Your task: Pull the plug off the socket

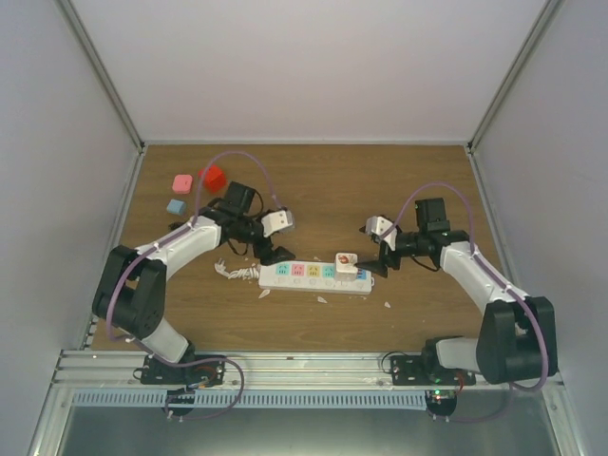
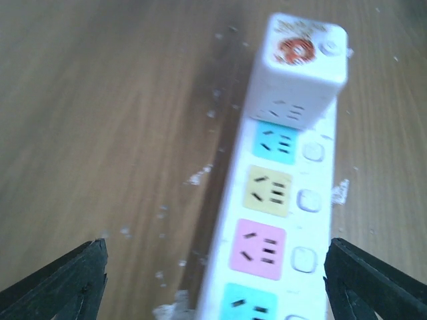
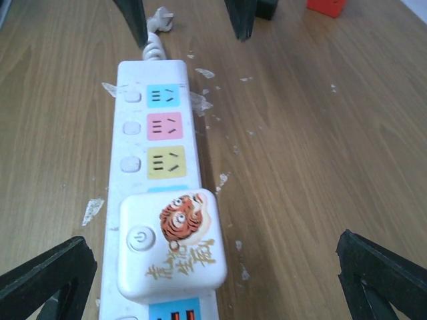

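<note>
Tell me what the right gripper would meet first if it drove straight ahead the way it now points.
The right gripper would most likely meet the plug, the white tiger-print block seated on the socket, just ahead between its open fingers. Height is unclear, so it might skim over.

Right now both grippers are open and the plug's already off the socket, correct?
Not quite: the plug is still seated on the socket, as the right wrist view shows. The left gripper and right gripper are both open.
</note>
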### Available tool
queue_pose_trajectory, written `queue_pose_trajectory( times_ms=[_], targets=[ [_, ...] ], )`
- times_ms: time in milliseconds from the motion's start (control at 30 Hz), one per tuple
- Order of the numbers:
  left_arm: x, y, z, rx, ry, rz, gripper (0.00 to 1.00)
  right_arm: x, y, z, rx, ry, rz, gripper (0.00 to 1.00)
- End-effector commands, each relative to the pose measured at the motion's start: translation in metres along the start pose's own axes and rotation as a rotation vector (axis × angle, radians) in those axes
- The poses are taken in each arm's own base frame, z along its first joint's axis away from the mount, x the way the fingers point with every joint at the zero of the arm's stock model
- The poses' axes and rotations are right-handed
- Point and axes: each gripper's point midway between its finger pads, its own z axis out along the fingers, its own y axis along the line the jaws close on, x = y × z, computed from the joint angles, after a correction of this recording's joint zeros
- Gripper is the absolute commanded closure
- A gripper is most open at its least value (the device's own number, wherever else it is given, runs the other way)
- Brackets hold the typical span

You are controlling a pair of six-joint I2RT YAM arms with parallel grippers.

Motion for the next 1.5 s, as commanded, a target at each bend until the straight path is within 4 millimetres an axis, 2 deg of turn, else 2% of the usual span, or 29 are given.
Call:
queue_pose_trajectory(
  times_ms=[0,100,200,400,767,1067,1333,1467],
  targets=[
    [0.014,-0.019,0.021,0.042,0.051,0.049,0.12,0.008,0.016,0.014,-0.067,0.027,-0.009,0.00],
    [0.019,-0.032,0.034,0.072,0.073,0.071,0.12,0.012,0.020,0.022,-0.091,0.051,-0.007,0.00],
    [0.021,-0.045,0.044,0.095,0.084,0.115,0.07,0.016,0.022,0.028,-0.103,0.075,-0.003,0.00],
    [0.030,-0.059,0.061,0.106,0.122,0.203,0.01,0.025,0.028,0.037,-0.136,0.102,0.014,0.00],
    [0.045,-0.066,0.085,0.071,0.186,0.282,0.01,0.031,0.039,0.047,-0.184,0.124,0.008,0.00],
    [0.046,-0.062,0.087,0.027,0.188,0.304,0.01,0.039,0.042,0.053,-0.198,0.152,0.012,0.01],
    [0.042,-0.055,0.088,-0.011,0.177,0.302,0.02,0.043,0.042,0.058,-0.192,0.173,0.009,0.07],
    [0.046,-0.056,0.092,0.000,0.190,0.281,0.02,0.043,0.041,0.060,-0.187,0.180,0.009,0.10]
  ],
)
